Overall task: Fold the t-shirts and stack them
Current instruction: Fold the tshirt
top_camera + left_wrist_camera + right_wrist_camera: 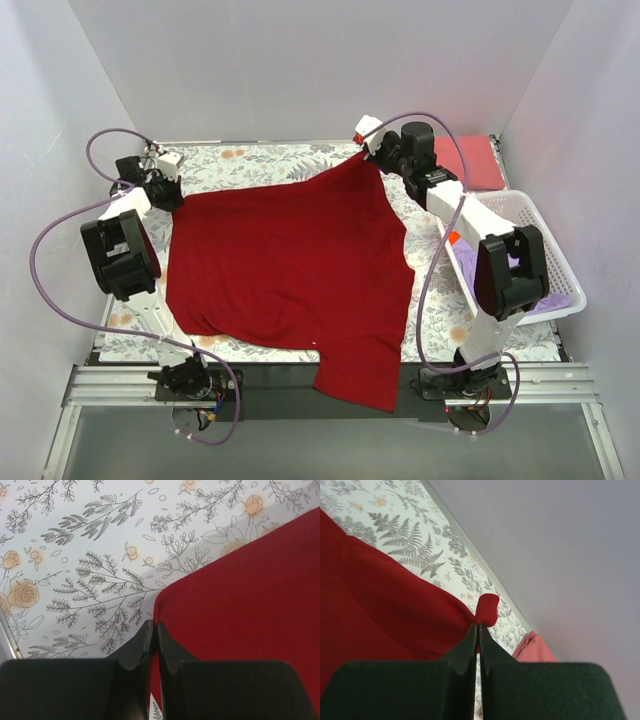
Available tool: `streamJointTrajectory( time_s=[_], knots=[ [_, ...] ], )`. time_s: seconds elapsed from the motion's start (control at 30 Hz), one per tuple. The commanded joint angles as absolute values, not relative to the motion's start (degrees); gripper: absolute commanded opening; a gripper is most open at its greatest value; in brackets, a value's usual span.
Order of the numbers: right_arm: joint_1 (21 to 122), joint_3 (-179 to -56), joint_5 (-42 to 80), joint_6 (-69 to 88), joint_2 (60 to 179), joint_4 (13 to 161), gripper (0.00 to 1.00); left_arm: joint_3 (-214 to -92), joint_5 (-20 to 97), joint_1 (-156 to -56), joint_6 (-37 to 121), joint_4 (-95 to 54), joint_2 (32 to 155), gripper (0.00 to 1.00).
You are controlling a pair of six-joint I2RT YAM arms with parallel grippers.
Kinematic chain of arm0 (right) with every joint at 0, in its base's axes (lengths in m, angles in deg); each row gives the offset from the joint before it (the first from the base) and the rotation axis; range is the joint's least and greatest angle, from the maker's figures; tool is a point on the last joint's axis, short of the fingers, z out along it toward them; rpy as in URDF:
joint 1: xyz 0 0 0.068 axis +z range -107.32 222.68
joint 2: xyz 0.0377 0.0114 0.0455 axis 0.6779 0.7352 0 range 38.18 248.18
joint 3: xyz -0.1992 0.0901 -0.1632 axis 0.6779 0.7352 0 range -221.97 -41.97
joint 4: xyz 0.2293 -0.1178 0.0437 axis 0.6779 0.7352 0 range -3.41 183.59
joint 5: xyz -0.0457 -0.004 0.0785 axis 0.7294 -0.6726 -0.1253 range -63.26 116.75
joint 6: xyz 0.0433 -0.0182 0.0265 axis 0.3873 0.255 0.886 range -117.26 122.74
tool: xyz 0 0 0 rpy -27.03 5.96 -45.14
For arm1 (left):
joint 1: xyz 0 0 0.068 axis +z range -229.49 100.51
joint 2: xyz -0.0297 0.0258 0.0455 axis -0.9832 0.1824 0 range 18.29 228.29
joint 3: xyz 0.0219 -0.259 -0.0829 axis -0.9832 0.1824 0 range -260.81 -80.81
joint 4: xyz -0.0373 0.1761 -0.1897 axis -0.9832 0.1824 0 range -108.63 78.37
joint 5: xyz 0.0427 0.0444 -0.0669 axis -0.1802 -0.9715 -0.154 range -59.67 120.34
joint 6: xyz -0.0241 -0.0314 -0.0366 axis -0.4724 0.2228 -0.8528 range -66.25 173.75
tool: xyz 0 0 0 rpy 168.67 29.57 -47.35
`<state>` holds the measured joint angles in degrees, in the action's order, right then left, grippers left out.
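I see the crimson shirt (pixel 290 260) spread mid-table (pixel 250 158), a sleeve hanging over the edge at 6 o'clock. Right fingers (pixel 471 640) pinch its 1 o'clock corner. Left fingers (pixel 145 637) sit closed at its 10 o'clock edge.

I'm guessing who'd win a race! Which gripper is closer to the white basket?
Right. The right gripper pinches the red t-shirt near the basket; the left gripper is on the t-shirt's other side.
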<state>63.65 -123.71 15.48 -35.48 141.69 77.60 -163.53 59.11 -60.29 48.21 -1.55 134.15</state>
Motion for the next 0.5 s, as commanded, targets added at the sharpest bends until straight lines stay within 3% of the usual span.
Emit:
streamJointTrajectory(
  time_s=[0.0, 0.47],
  knots=[
    [64.83, -120.99, 14.62, -34.88, 136.19, 81.58, 0.01, -161.07, 62.94, -59.28, 54.70, 1.85, 127.55, 0.04],
    [68.61, -108.78, 17.08, -33.74, 122.05, 89.92, 0.01, -147.09, 69.45, -55.50, 68.94, 6.23, 113.57, 0.00]
  ],
)
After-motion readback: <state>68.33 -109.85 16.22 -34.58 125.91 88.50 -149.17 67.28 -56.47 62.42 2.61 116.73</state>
